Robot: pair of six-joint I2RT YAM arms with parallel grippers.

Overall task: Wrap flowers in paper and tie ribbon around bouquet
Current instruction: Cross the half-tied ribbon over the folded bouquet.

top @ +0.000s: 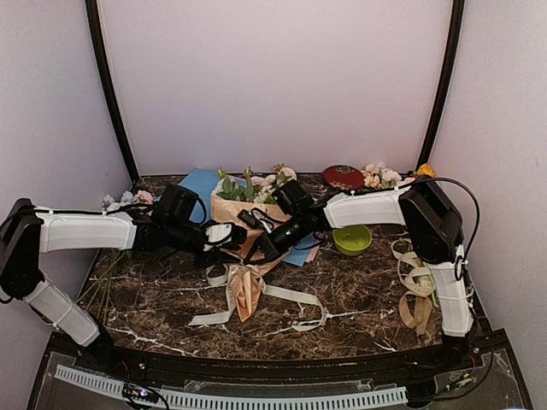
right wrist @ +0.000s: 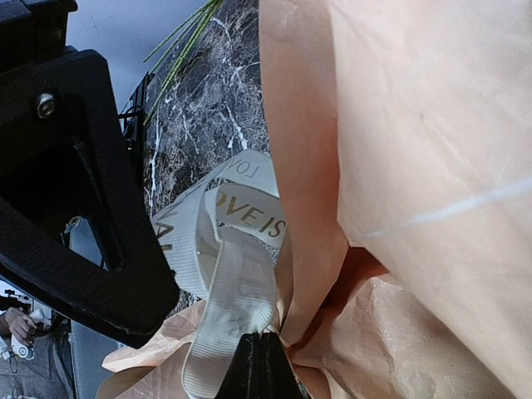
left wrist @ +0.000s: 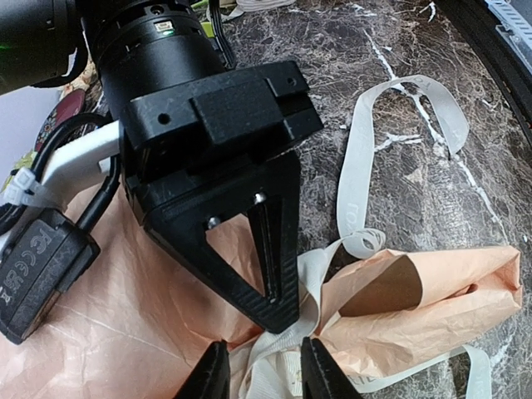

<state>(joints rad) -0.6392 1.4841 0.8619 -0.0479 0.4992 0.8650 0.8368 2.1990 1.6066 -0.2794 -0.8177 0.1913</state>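
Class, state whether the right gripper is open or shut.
Shut: the right gripper shows no gap at its tip, pinching the ribbon.
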